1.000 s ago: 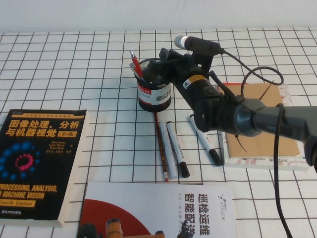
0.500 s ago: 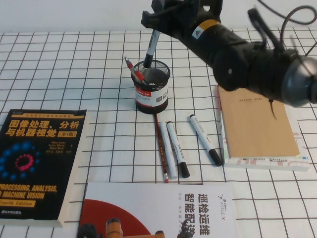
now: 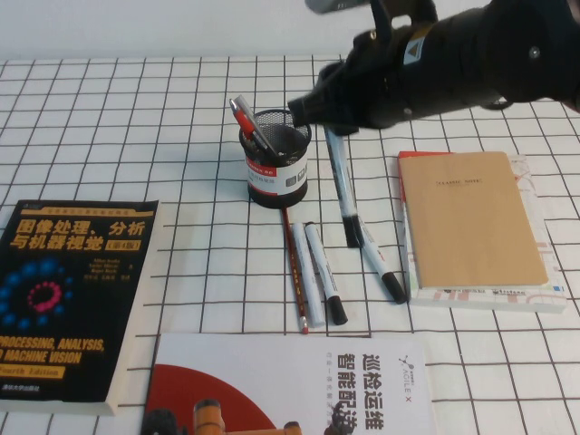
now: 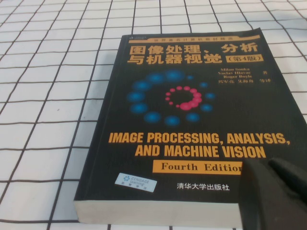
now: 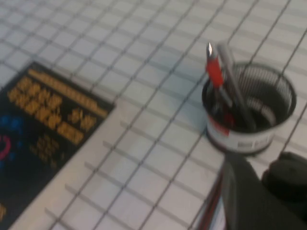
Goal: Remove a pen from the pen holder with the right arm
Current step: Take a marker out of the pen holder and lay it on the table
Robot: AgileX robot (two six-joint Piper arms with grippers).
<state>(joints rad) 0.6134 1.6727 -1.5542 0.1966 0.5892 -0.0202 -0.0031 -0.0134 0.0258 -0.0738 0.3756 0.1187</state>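
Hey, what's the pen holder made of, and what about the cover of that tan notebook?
Pen holder: probably black metal mesh, matte; its wall looks like see-through netting. Tan notebook: likely kraft card, dull, no glare. The right gripper holds a pen beside the holder; the left gripper faces the black book.

We log the worktop (image 3: 136, 100) as white, ruled in a black grid. Pen holder (image 3: 281, 177): black mesh, white-and-red label; red pen (image 3: 245, 122) inside. Hanging pen (image 3: 341, 181): grey, black tip. Book (image 3: 72, 299): black, blue dots, orange lettering. Notebook (image 3: 471, 217): plain tan.
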